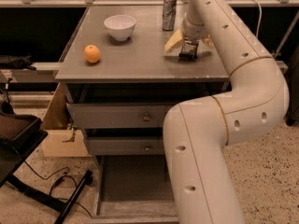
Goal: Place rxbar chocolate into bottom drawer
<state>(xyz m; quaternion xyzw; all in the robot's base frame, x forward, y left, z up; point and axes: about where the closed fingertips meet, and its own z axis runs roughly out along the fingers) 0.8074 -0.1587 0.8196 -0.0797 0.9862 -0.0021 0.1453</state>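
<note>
The rxbar chocolate (188, 50) is a small black wrapper lying on the grey cabinet top (140, 59), at the right, in front of a silver can. My gripper (189, 45) comes down from above right over the bar. Its pale fingers (173, 40) stand apart on either side of the bar, so it is open. The bottom drawer (133, 181) is pulled out at floor level, and its flat grey floor shows. My white arm hides its right part.
A white bowl (120, 26) and an orange (92, 53) sit on the left of the top. A tall silver can (169, 12) stands just behind the gripper. Two knobbed drawers (146, 117) are closed. A cardboard box (60, 134) and a black stand (18, 139) are at the left.
</note>
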